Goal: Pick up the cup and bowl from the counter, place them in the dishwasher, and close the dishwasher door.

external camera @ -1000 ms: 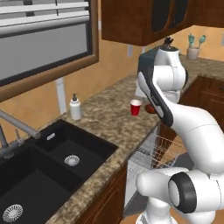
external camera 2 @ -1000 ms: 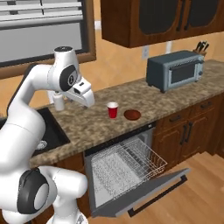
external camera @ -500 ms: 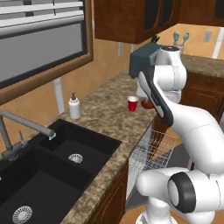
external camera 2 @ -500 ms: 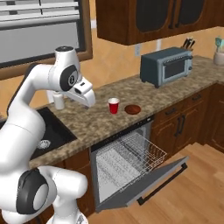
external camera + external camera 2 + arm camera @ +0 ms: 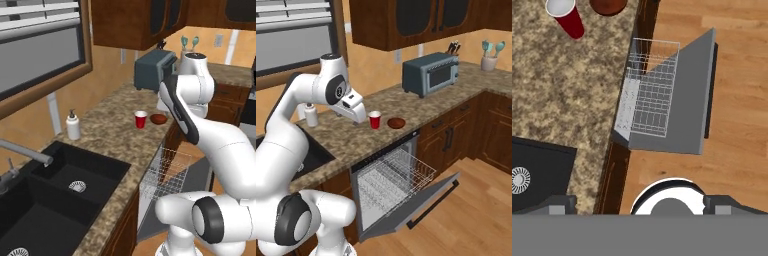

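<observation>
Small bright red tapered cup [image 5: 374, 120] stands upright on the brown speckled granite table [image 5: 356, 140]. Shallow dark reddish-brown round bowl [image 5: 396, 122] sits just beside the cup, on the side toward the grey-blue toaster oven [image 5: 430, 74]; cup and bowl not touching. White soap dispenser bottle [image 5: 73, 125] well apart from the cup, near the black sink [image 5: 55, 200]. Dark-fronted dishwasher [image 5: 387, 195] lies below the cup; its flat grey door [image 5: 418, 202] hangs partly lowered, silvery wire rack [image 5: 398, 172] pulled out. Gripper [image 5: 360, 116] hovers high up, well away from the cup, fingers spread wide, holding nothing.

Wood floor [image 5: 481, 200], dark wall cabinets [image 5: 406, 22], window [image 5: 35, 55]
</observation>
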Tool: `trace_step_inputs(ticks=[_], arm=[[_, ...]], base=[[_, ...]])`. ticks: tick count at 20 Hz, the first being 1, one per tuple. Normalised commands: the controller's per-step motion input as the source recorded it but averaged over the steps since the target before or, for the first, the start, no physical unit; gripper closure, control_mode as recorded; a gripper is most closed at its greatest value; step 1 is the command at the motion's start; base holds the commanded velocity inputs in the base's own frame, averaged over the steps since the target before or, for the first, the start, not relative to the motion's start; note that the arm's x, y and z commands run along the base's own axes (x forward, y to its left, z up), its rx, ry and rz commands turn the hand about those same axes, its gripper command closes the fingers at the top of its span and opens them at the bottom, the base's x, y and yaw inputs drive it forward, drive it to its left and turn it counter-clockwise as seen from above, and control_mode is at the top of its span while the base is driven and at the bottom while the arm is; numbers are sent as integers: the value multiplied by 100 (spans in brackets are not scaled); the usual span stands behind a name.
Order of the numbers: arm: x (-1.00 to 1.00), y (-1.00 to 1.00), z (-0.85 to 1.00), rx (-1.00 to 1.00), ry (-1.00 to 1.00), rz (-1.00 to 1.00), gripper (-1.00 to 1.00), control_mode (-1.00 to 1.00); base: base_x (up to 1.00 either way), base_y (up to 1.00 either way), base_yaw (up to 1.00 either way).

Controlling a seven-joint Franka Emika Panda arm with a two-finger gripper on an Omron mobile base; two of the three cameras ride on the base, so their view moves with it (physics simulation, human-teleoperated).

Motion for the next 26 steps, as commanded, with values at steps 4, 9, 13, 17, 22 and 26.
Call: trace_step_inputs(ticks=[4, 9, 13, 17, 22, 26], arm=[[0, 0, 0, 0, 0, 0, -100, 100], [0, 0, 0, 0, 0, 0, -100, 100], [0, 0, 0, 0, 0, 0, -100, 100], [0, 0, 0, 0, 0, 0, -100, 100], [0, 0, 0, 0, 0, 0, -100, 100], [18, 0, -2, 0, 0, 0, -100, -100]], base=[[21, -11, -9], [34, -13, -4], [7, -10, 0], [30, -9, 0], [1, 0, 0], [0, 0, 0]])
